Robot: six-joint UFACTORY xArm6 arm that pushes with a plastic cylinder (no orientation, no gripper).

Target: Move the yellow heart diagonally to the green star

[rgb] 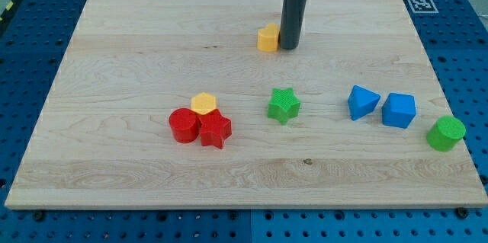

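Board [137, 37]: pale wood, visible grain, smooth satin finish. My rod: dark, matt, ending at my tip [289, 47]. Yellow heart [268, 38], at nine o'clock of my tip: matt plastic look. Green star [284, 105], red cylinder [183, 125], blue cube [399, 110]: same matt, faintly ridged plastic. Surrounding table [30, 45]: blue perforated metal, slight sheen.

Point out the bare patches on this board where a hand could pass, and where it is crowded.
Bare: the view's left, beside the red cylinder; the bottom strip below the green star; the gap between the yellow heart and the star. Crowded: red cylinder, red block and yellow hexagon touching; my tip beside the heart.
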